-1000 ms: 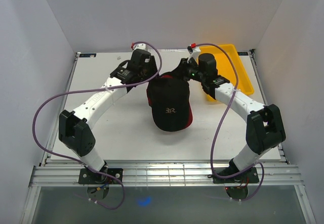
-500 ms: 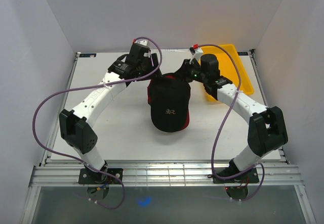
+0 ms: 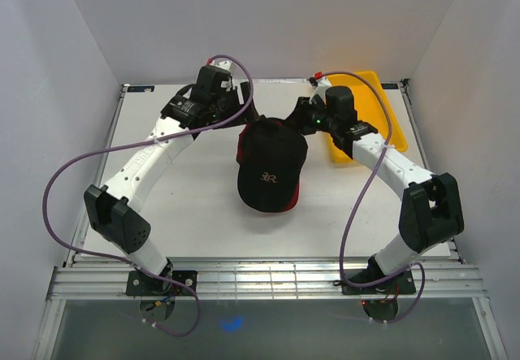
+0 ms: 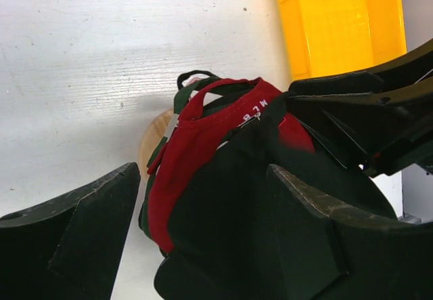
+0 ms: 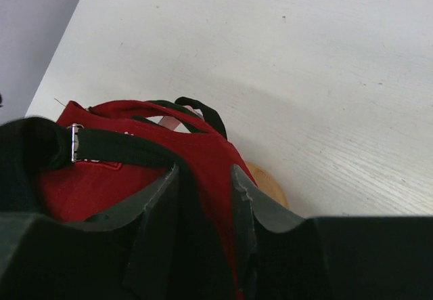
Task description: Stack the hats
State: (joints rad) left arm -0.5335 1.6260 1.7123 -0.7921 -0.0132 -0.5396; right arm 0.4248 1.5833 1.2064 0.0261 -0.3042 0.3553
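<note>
A black cap (image 3: pixel 272 165) with a pale logo lies on top of the stack, brim toward me. The red cap (image 3: pixel 297 200) shows as a rim under it. In the left wrist view the red cap (image 4: pixel 196 158), a dark green cap's edge (image 4: pixel 150 178) and the wooden stand (image 4: pixel 152 134) show below the black cap (image 4: pixel 230 232). The pink cap is hidden. My left gripper (image 3: pixel 244 118) (image 4: pixel 203 246) is open, its jaws wide on either side of the black cap's back. My right gripper (image 3: pixel 292 121) (image 5: pixel 203 205) is partly open at the black cap's back rim (image 5: pixel 189 246), with red fabric beside it.
A yellow tray (image 3: pixel 382 112) stands at the back right, just behind my right arm, and shows in the left wrist view (image 4: pixel 338 22). White walls close in the table on the left, back and right.
My left gripper has opened and risen a little. The black cap has turned slightly, its brim swinging to the left. My right gripper is opening.
</note>
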